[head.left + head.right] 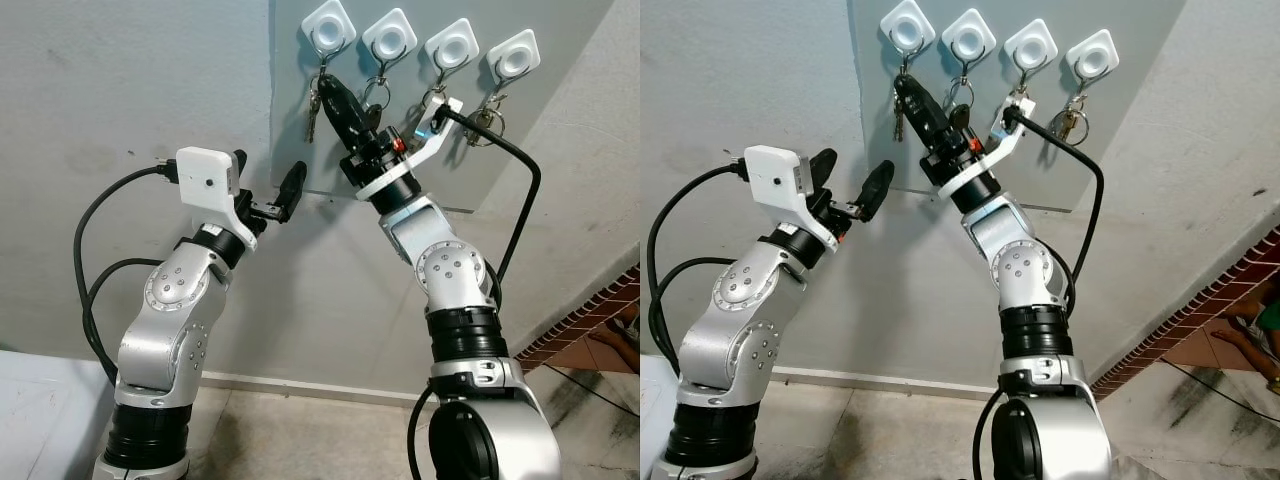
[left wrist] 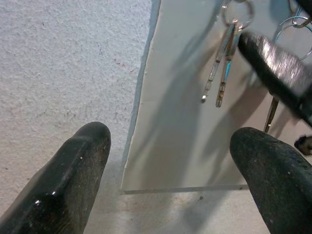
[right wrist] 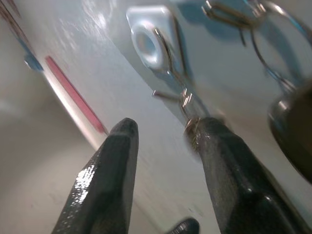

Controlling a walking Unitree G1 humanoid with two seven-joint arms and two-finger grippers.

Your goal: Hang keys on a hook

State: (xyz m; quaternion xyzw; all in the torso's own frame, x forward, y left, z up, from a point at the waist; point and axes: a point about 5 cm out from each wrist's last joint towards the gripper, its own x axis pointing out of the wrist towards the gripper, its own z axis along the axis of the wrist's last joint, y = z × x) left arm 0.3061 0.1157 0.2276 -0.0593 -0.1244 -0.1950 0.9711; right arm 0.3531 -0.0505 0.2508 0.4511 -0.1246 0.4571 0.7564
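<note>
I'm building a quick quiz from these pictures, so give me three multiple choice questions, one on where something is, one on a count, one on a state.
1. Where is the right gripper?
A. up at the hooks on the panel
B. down by the floor
C. resting on the left arm

2. How many white hooks are on the grey panel?
A. two
B. four
C. six

3. How does the left gripper stand?
A. shut on keys
B. open, holding nothing
C. shut on a cable

Answers: 1 A, its fingers reach the keys under the leftmost hook. 2 B, four sit in a row. 3 B, a wide empty gap separates its fingers.
</note>
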